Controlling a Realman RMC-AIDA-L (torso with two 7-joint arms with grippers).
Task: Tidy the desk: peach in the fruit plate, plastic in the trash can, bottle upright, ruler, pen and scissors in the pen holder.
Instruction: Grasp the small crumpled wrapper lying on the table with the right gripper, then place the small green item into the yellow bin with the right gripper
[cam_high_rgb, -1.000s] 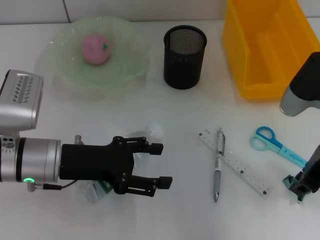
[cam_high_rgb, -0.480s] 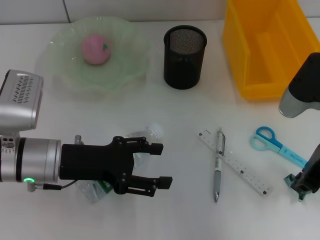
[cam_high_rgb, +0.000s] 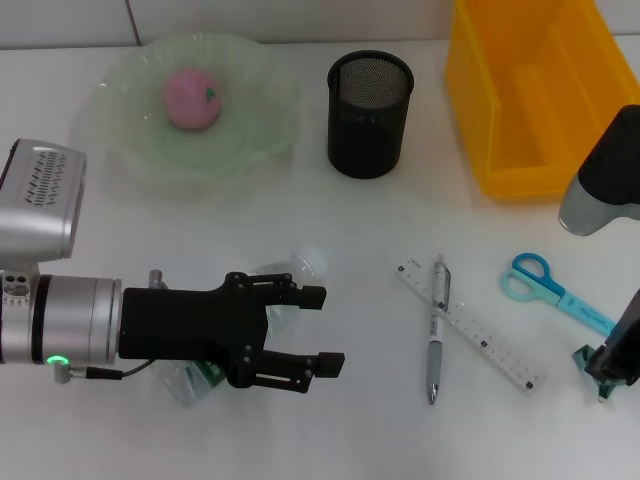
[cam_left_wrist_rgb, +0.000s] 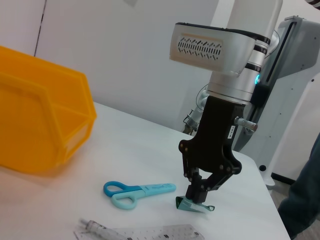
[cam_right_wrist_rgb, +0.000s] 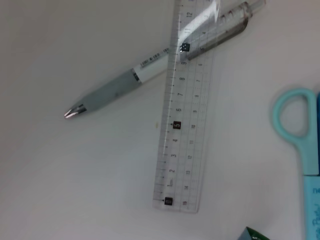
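The right gripper (cam_left_wrist_rgb: 199, 201) pinches one green scrap of plastic (cam_left_wrist_rgb: 192, 205) against the table, near the one pair of scissors (cam_high_rgb: 553, 291); the head view and the left wrist view show this grip. The left gripper (cam_high_rgb: 318, 330) is spread wide over one lying bottle (cam_high_rgb: 285, 275). One pen (cam_high_rgb: 436, 325) crosses one ruler (cam_high_rgb: 470, 324). One peach (cam_high_rgb: 191, 98) sits in the plate (cam_high_rgb: 122, 140), beside one pen holder (cam_high_rgb: 369, 100) and one yellow bin (cam_high_rgb: 535, 95).
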